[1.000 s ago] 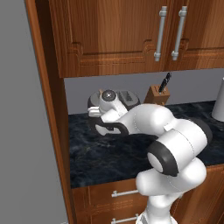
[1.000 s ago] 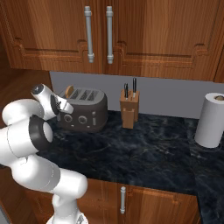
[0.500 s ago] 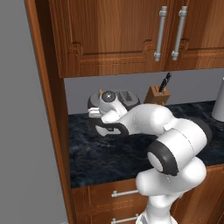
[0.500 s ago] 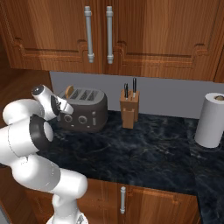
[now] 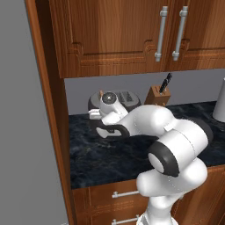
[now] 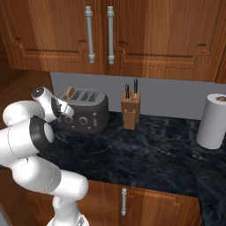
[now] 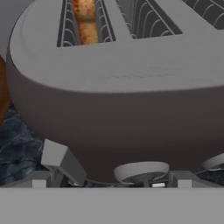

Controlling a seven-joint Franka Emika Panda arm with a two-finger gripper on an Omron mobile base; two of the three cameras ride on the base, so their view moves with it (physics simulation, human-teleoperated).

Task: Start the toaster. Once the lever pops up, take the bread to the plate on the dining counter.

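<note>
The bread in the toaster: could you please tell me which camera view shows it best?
The hand view: the bread stands close up in a slot of the toaster, its browned edge plain. In the right base view it is a small tan tip above the far-left slot; in the left base view, a sliver behind the arm.

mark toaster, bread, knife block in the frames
toaster (image 6: 90, 115): right base view, dark front face.
bread (image 7: 86, 19): hand view, tan slice in the left slot.
knife block (image 6: 130, 113): right base view, wooden front.
</note>
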